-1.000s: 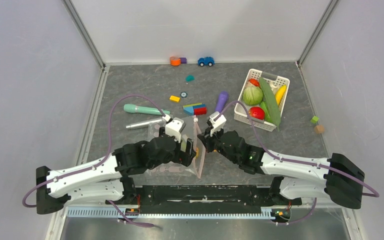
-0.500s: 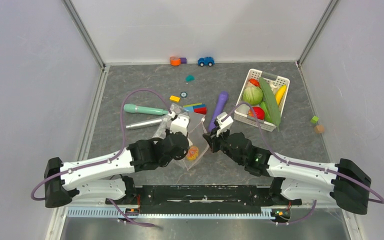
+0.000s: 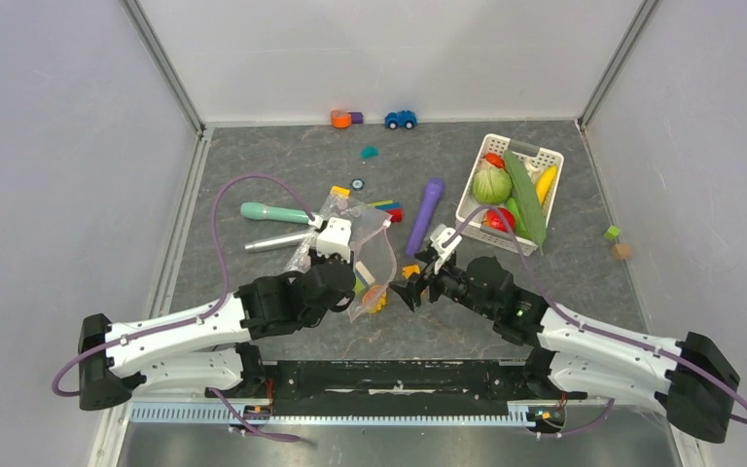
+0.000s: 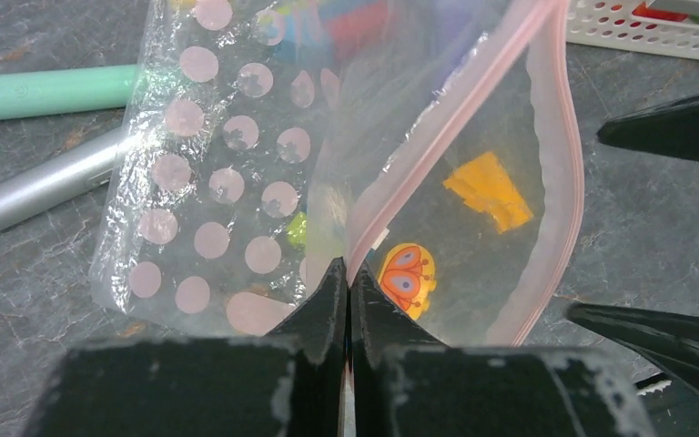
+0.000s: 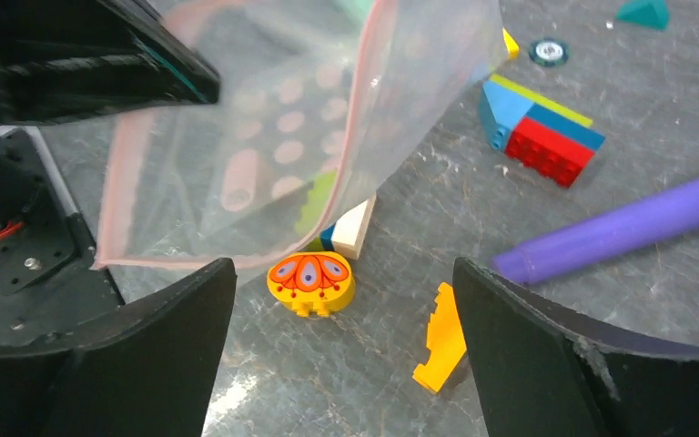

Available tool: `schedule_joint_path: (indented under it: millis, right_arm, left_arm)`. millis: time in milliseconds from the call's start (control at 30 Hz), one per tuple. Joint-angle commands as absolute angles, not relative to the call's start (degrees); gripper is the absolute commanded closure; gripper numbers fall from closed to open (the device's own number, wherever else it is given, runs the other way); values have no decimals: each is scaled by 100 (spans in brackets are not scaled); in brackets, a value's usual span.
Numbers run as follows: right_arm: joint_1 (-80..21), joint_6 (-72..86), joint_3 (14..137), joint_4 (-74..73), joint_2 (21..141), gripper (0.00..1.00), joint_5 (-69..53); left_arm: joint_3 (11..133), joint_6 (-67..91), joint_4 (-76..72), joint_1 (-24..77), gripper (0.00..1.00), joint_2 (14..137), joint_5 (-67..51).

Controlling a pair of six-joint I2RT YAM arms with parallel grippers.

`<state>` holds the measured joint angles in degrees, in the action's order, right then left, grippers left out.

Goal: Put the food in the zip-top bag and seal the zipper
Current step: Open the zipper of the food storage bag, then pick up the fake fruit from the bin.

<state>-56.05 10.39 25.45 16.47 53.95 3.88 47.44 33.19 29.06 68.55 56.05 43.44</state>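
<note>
Pinching the zip-top bag [image 4: 227,182] by its zipper [image 4: 450,137], the left tool [image 4: 347,273] is clamped. Right tool [image 5: 343,273] nearby, jaws apart.

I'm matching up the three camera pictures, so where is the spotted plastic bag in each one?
Top view: bag just left of centre.
Left wrist: upper middle, edge pinched in the left gripper.
Right wrist: upper left.
Shared landmark: the yellow butterfly toy beside the bag.

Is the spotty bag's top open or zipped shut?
Open. In the left wrist view the zip-top bag's two pink zipper strips bow wide apart, left gripper pinching one edge.
</note>
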Motion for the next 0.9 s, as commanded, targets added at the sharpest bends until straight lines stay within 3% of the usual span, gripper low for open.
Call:
schedule_joint_path:
  millis: [0,267,600,867]
  right_arm:
    - [-5577,887,3016,1445,4834,2,78]
    - [-4932,1308,3768,-526,4468,2,2326]
    - [-2903,1474,4864,-1595,6128,2,2408]
    - [-1935,1670,5600,-1927,7699,2,2278]
  left_arm:
    - [4575,3394,2282,6847,98,5405,4367]
    - [4451,3342,1993,6855,98,5442,4107]
    - [4062,3516,1645,6847,98,5346,3710]
    - [3866,3532,1419,6848,98,5265,3508]
